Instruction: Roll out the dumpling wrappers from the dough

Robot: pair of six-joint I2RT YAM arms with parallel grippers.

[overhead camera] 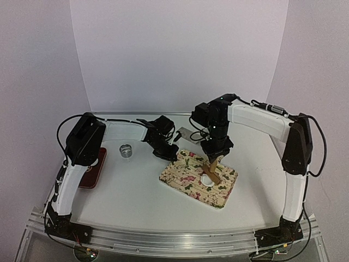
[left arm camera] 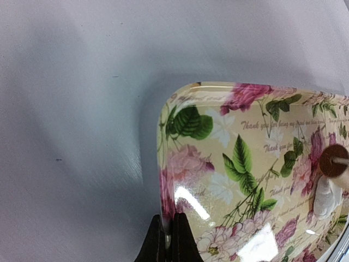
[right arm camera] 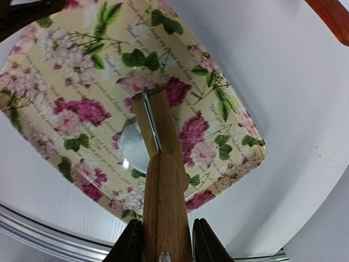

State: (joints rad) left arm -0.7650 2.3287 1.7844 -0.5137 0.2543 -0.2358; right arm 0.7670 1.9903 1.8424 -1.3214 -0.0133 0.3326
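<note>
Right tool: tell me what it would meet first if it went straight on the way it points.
The right tool, shut on a brown wooden roller, points down at the flowered rectangular tray. The roller's head would meet the small white round dough disc first; it may already touch, depth is unclear.

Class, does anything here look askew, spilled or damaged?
Nothing spilled or damaged. The floral tray lies askew on the table, left gripper pinching its rim. The right gripper holds the rolling pin by one end, tilted over the dough.
</note>
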